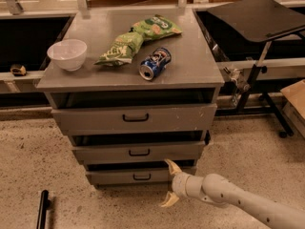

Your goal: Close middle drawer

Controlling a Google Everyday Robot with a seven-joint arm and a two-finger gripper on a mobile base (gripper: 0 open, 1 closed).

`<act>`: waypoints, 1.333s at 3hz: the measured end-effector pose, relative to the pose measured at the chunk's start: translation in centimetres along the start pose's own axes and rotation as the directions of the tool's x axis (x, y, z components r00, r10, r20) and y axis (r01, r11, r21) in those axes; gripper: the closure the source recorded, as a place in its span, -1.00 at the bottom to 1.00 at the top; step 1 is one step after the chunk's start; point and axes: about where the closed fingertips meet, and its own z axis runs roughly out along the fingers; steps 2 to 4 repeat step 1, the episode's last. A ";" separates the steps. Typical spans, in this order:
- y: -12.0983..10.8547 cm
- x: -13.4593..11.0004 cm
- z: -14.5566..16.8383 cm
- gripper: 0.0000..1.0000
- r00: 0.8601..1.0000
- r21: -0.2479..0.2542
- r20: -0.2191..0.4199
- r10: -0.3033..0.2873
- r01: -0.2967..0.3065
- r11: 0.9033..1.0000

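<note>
Grey fronts stack close together, and that worries me: my gripper [167,184] hangs low, in front of the right end of the lowest drawer [109,177]. The middle drawer [105,152] I must shut lies just above and to the left, a dark gap over its front. Pushing from this height, I judge I would shove the wrong drawer or hook my upper finger [171,166] under the middle front's lower edge. Pressing so far right of its black handle [139,152] could skew it. A hard jolt might roll the can [155,63] far above me. My fingers are spread wide, gripping nothing. My arm [238,199] reaches in low from the right.
</note>
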 end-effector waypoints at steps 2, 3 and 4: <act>0.8 -0.7 -0.1 -1.00 1.000 -0.018 0.004 -0.008 0.008 1.000; 0.8 -0.7 -0.1 -1.00 1.000 -0.018 0.004 -0.008 0.008 1.000; 0.8 -0.7 -0.1 -1.00 1.000 -0.018 0.004 -0.008 0.008 1.000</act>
